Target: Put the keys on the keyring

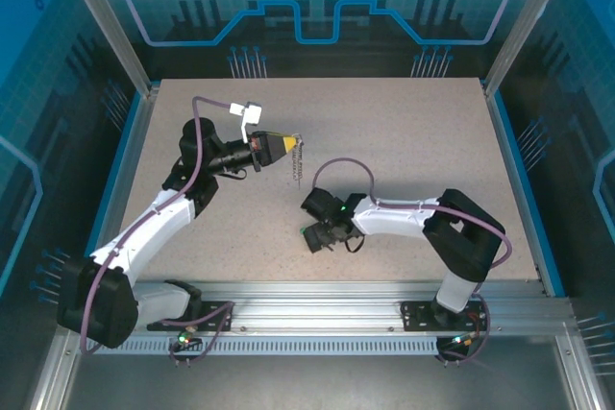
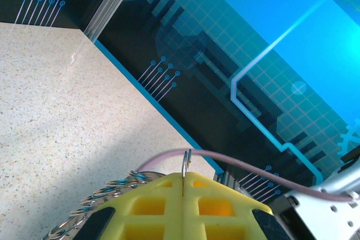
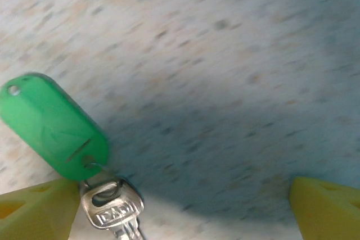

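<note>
Left gripper (image 2: pixel 183 189): yellow fingers pressed fully together, pinching the keyring (image 2: pixel 187 160); its thin wire loop stands edge-on out of the seam between them.
Beaded chain (image 2: pixel 104 198): hangs off the ring at the lower left of the left wrist view. In the top view it dangles just right of the fingertips, a little left of frame centre. Whether its end touches the table (image 1: pixel 413 151) I cannot tell.
Right gripper (image 3: pixel 180 214): jaws spread wide and holding nothing, with the yellow tips in the two bottom corners of the right wrist view.
Key (image 3: pixel 111 209): silver head at the bottom left of that view, lying on the speckled table just beside the left-hand tip. The blade runs off the bottom edge.
Green tag (image 3: pixel 53 125): flat on the table at the left, joined to the key's head by a small wire loop; a free hole shows at its upper end.
Spacing: in the top view the right gripper sits low and central, near the left gripper but apart from it.
Step in hand: by my reading, the ring is held up ready while the right gripper lines up over the key; the pick is not yet made.
Next move: it likely calls for shifting sideways so the key lies between the tips, lowering to the surface, then closing on the key's head or the green tag. Both lie thin and flat, so a shallow approach may slide them.
</note>
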Action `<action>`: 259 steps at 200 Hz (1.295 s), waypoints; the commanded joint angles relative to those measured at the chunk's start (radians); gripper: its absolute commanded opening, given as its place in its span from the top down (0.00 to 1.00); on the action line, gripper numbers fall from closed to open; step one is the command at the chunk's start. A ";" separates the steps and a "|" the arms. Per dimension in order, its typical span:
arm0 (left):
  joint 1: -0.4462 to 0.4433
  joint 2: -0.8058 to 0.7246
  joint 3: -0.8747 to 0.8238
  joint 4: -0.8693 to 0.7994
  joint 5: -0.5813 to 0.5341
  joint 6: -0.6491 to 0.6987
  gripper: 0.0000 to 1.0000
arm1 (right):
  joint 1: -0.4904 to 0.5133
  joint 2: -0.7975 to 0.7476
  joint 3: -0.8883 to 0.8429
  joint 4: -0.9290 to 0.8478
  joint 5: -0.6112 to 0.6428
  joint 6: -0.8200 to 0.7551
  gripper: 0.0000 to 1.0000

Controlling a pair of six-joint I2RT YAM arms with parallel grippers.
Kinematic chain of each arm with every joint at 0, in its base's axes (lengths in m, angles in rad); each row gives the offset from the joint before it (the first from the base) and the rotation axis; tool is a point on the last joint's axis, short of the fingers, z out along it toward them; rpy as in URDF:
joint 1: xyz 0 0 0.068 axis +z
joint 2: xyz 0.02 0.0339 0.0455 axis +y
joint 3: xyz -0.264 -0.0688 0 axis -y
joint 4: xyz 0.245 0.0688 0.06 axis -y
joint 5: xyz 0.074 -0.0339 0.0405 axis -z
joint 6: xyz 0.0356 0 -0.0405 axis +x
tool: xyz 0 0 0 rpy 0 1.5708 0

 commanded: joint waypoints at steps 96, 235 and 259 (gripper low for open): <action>-0.003 -0.003 -0.014 0.079 -0.004 -0.032 1.00 | -0.176 -0.379 -0.228 0.030 -0.036 0.047 0.06; -0.023 0.022 -0.011 0.094 -0.002 -0.033 1.00 | -0.172 -0.237 -0.181 0.183 -0.282 0.056 0.61; -0.026 0.023 -0.010 0.094 -0.004 -0.034 1.00 | -0.171 -0.211 -0.168 0.189 -0.274 0.060 0.62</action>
